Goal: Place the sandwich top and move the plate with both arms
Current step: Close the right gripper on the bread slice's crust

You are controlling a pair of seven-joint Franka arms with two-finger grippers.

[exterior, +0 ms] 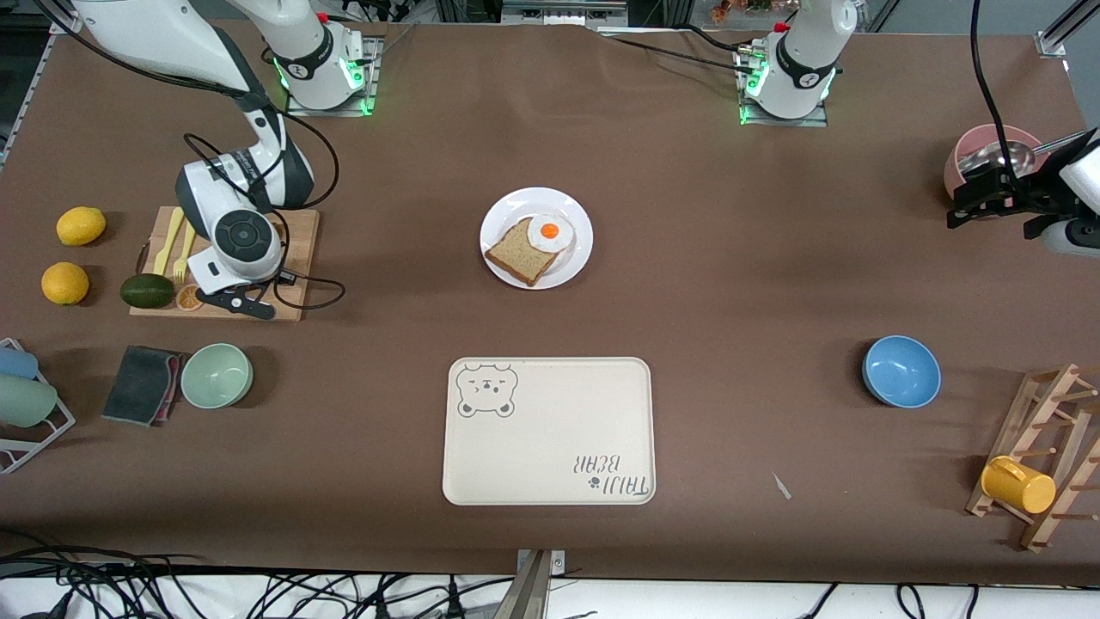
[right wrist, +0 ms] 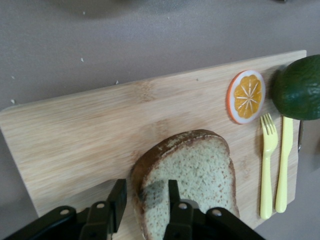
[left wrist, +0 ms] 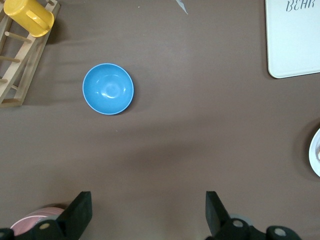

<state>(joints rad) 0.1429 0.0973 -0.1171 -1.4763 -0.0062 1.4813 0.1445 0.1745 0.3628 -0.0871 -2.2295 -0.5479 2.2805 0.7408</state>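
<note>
Sitting near mid-table, farther from the front camera than the cream tray (exterior: pixel 548 432): plate (exterior: pixel 577 254) bearing one bread slice (exterior: pixel 516 253) and fried egg (exterior: pixel 550 232). Toward the right arm's end, on the cutting board (right wrist: pixel 90 135): sandwich top (right wrist: pixel 200 175), edge between part-open fingers of right gripper (right wrist: pixel 144 202). Toward the left arm's end, hovering over the pink bowl (exterior: pixel 967 146): left gripper (left wrist: pixel 149 212), waiting, jaws spread wide, holding nothing.
</note>
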